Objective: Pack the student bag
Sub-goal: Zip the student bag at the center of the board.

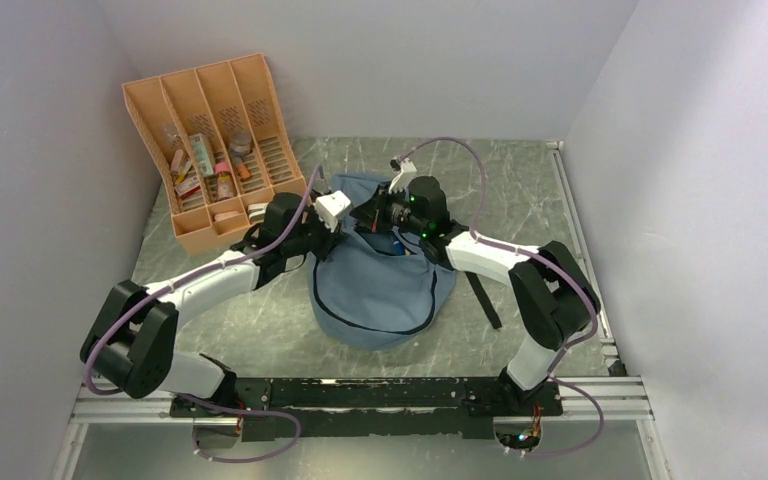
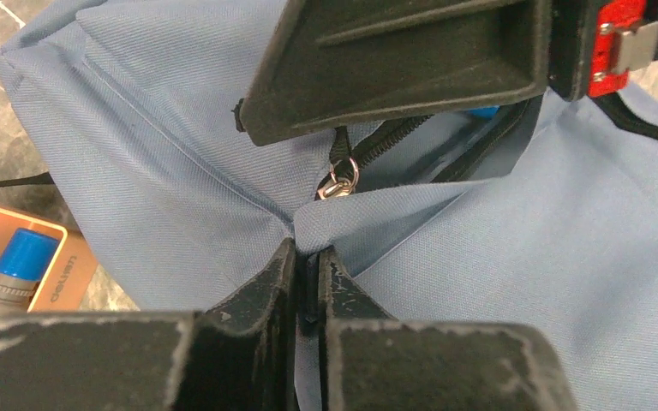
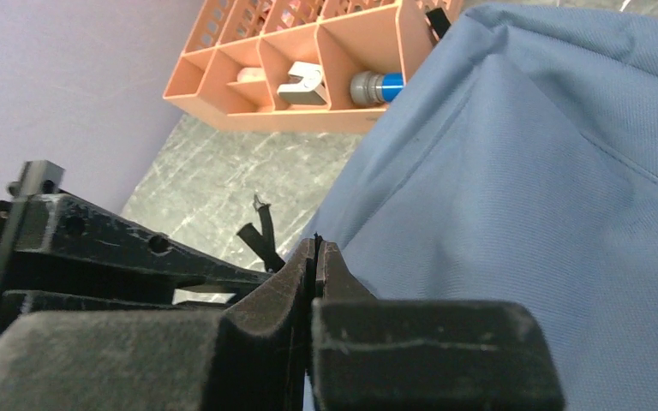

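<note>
Both grippers are closed: the left gripper [image 2: 307,254] clamps a fold of the student bag [image 2: 497,282] at six o'clock of its zipper pull [image 2: 339,181]. The right gripper [image 3: 315,250], at twelve, holds what I cannot tell. The bag lies mid-table [image 1: 260,320], with the organizer [image 1: 200,238] at ten. Likely step: zipping the bag shut. The next move needs that fold held taut.

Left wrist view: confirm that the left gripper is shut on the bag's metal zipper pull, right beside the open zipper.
Wrong. The left wrist view shows the left gripper shut on a fold of the student bag's fabric, right beside the open zipper; the metal zipper pull is just above it.
</note>
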